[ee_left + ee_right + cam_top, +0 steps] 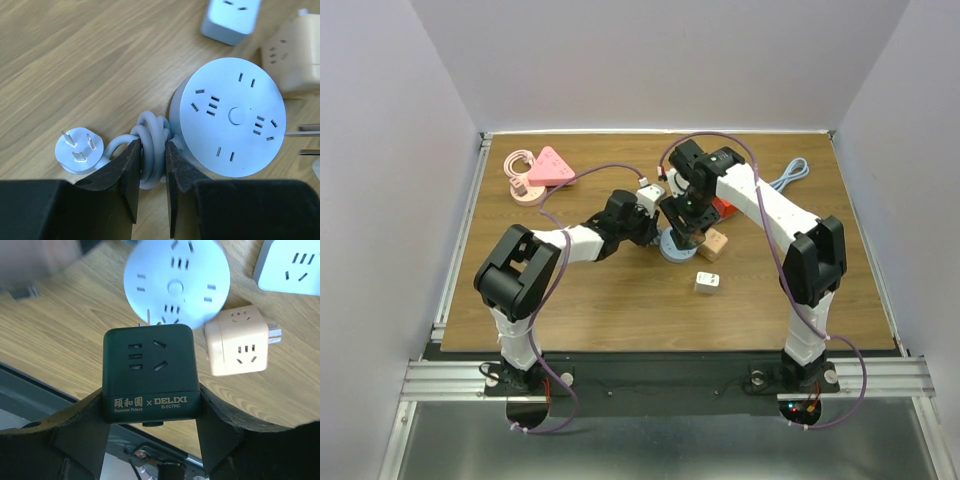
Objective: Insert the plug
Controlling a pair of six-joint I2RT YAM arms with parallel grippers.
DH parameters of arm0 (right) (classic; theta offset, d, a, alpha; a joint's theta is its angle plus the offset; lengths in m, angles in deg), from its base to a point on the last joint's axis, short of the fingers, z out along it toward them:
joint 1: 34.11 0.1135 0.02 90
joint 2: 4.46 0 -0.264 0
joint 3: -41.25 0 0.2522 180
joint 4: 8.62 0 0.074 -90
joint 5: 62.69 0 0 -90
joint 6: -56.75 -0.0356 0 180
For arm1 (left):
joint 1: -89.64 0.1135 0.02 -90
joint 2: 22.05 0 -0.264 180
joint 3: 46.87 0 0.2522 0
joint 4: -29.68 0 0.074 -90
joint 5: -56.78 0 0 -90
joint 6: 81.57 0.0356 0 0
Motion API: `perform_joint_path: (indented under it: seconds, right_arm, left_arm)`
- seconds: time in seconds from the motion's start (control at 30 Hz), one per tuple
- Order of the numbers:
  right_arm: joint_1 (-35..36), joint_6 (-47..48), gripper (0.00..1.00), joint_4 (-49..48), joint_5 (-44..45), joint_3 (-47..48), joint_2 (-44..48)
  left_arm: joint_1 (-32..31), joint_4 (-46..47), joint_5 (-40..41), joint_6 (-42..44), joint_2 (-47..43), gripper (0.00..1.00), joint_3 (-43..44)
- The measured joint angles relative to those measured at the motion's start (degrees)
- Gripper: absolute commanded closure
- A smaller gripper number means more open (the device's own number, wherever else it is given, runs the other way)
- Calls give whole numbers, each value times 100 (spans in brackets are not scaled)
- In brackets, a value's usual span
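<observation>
On the counter [620, 300], the round socket hub [235, 117] lies face up. The right tool [150, 401] is clamped on the dark cube plug [148, 355], which hangs over the hub's rim with its prongs not yet seated. The left tool [151, 152] pinches the coiled cord [150, 127] beside the hub, apparently to steady it. The step in hand is alignment. Next, centre the prongs over a matching slot group, then press straight down.

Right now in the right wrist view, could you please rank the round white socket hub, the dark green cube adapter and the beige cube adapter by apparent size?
Tied first: round white socket hub and dark green cube adapter. They look alike, and the cube is nearest the camera, so unranked.
Smallest: beige cube adapter.
</observation>
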Motion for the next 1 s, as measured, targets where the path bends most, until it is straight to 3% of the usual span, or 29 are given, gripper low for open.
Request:
perform_joint_path:
  seconds: [0.8, 1.0]
  right_arm:
    - [-85, -511, 86, -57, -133, -404, -2]
    - [-98, -584, 83, -367, -337, -448, -90]
  left_arm:
    - [-225, -31, -105, 249, 157, 100, 170]
    - [7, 59, -448, 140, 133, 100, 66]
